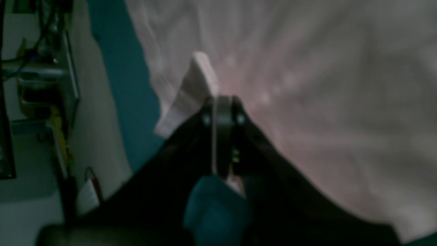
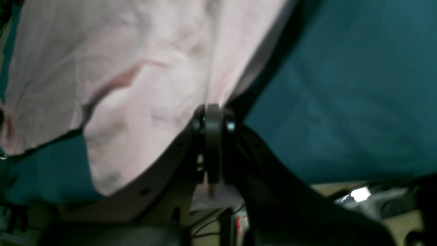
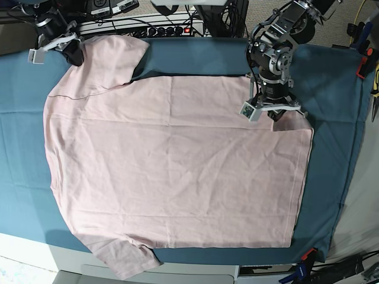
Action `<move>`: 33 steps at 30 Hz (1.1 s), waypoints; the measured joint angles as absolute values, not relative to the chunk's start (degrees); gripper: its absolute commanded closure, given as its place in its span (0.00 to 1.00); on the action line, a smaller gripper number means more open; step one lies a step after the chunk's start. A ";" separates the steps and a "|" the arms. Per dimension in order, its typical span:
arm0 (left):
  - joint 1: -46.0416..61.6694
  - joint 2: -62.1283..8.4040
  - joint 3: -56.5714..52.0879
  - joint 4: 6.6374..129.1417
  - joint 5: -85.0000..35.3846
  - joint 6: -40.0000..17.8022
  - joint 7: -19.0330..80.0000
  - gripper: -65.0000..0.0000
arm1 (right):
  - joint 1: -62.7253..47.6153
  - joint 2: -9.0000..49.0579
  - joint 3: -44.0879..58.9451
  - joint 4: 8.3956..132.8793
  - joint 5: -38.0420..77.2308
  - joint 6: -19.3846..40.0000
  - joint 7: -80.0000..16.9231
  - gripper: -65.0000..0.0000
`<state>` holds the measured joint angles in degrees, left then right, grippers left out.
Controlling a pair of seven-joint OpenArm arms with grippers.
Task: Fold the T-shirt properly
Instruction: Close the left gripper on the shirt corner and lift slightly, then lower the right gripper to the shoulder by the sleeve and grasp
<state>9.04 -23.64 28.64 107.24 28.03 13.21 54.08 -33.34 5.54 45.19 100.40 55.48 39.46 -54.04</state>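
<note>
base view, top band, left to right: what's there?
Right pincer shut on the T-shirt's sleeve → T-shirt → bare teal cloth → left pincer shut on the shirt's corner → orange clamp at the cloth's edge.

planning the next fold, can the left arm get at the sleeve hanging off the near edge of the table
Probably not now: the left hand is shut on the T-shirt at its far corner, and that sleeve is at the diagonally opposite corner of the spread shirt.
</note>
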 measured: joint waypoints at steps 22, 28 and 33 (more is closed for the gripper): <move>11.05 -23.55 -7.01 112.40 -19.59 5.72 44.47 1.00 | -33.10 5.54 45.15 109.65 53.82 39.51 -54.02 1.00; 11.05 -24.82 -6.96 112.40 -21.74 5.65 43.81 1.00 | -30.41 5.54 45.15 109.65 52.71 39.51 -53.78 1.00; 10.92 -24.93 -6.92 112.38 -21.78 5.69 42.98 1.00 | -27.29 5.54 45.17 109.65 52.29 39.51 -53.76 1.00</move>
